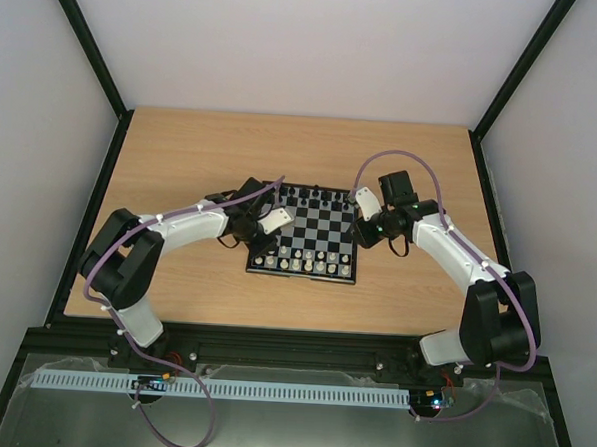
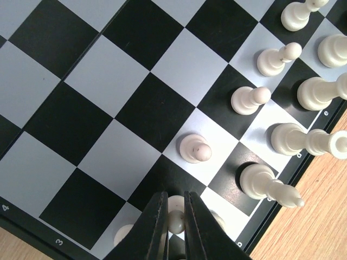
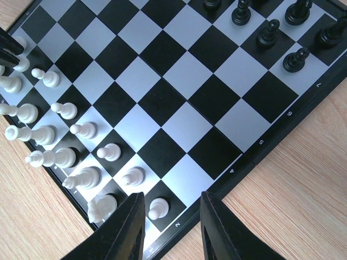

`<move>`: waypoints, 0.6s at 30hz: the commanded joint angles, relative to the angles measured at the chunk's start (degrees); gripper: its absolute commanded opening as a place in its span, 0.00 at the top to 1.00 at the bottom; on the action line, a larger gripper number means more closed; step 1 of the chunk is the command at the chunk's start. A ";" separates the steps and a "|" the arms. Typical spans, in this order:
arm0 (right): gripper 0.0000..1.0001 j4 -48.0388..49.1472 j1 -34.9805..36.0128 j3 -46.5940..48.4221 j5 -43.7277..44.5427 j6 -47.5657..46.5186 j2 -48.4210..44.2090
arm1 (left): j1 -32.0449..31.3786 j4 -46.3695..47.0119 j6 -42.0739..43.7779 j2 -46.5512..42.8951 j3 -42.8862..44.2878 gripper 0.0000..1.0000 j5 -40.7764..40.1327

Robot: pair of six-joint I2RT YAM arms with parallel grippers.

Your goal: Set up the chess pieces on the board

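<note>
So the board (image 1: 313,229) sat mid-table (image 1: 182,157), black pieces (image 1: 315,196) lined up along the far edge and white pieces (image 1: 302,260) in the two near rows. Your left gripper (image 2: 174,201) was down at the near-left corner, fingers (image 2: 154,227) clenched around a white pawn (image 2: 175,215). Your right gripper (image 3: 173,197) hung over the board's right edge with its fingers spread wide and nothing in them. In its wrist view, another white pawn (image 3: 157,208) showed below the gap.

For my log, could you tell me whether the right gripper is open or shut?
Open: the right gripper shows its fingers wide apart, holding nothing.
</note>
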 commanded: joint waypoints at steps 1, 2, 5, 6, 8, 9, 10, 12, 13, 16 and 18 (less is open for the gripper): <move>0.71 -0.34 -0.18 0.53 -0.80 0.54 0.57 | -0.33 0.24 -0.36 -0.49 -0.22 0.95 -0.44; 0.71 -0.34 -0.18 0.52 -0.80 0.54 0.57 | -0.35 0.33 -0.36 -0.29 -0.06 0.95 -0.53; 0.71 -0.35 -0.18 0.33 -0.71 0.54 0.58 | -0.32 0.56 -0.44 0.31 0.21 0.95 -0.72; 0.71 -0.26 -0.13 0.24 -0.70 0.54 0.59 | -0.38 0.60 -0.41 0.43 0.29 0.95 -0.73; 0.71 -0.32 -0.14 0.20 -0.71 0.53 0.50 | -0.32 0.80 -0.54 0.75 0.44 0.95 -0.71; 0.71 -0.24 -0.17 0.16 -0.72 0.54 0.49 | -0.32 0.90 -0.61 0.85 0.50 0.95 -0.75; 0.71 -0.17 -0.15 0.10 -0.68 0.54 0.50 | -0.34 1.00 -0.60 0.97 0.61 0.94 -0.78; 0.71 -0.10 -0.18 -0.06 -0.63 0.54 0.42 | -0.39 1.30 -0.66 1.34 0.83 0.94 -0.65; 0.71 -0.08 -0.14 -0.12 -0.57 0.54 0.40 | -0.45 1.41 -0.69 1.48 0.97 0.94 -0.47; 0.71 -0.13 -0.15 -0.22 -0.70 0.62 0.31 | -0.43 1.61 -0.57 2.08 1.29 0.94 -0.65; 0.71 -0.16 -0.15 -0.32 -0.78 0.62 0.16 | -0.50 1.57 -0.27 2.47 1.24 0.93 -0.88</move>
